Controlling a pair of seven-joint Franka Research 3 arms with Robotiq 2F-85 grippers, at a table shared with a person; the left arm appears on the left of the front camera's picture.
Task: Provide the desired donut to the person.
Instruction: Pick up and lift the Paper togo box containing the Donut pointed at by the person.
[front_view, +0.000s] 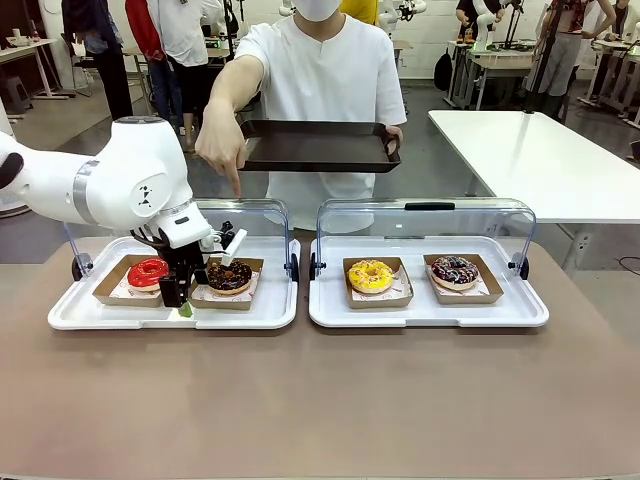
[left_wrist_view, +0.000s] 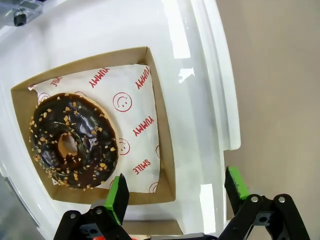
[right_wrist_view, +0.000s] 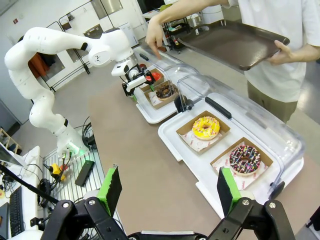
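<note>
The person (front_view: 320, 80) in a white shirt holds a dark brown tray (front_view: 315, 145) in one hand. The other hand (front_view: 222, 150) points a finger down over the chocolate donut with nut bits (front_view: 229, 276) (left_wrist_view: 72, 140), which lies in a cardboard box (left_wrist_view: 165, 145). My left gripper (front_view: 180, 298) (left_wrist_view: 176, 192) is open, low over the left white tray, at that box's near corner beside the donut. A red donut (front_view: 148, 271) lies on its other side. My right gripper (right_wrist_view: 169, 189) hangs open, high above the table, holding nothing.
Two white trays (front_view: 170, 318) (front_view: 430, 318) stand side by side with their clear lids (front_view: 425, 215) raised at the back. The right one holds a yellow donut (front_view: 371, 275) (right_wrist_view: 206, 127) and a sprinkled chocolate donut (front_view: 455, 270) (right_wrist_view: 244, 159). Bare brown tabletop (front_view: 320, 400) lies in front.
</note>
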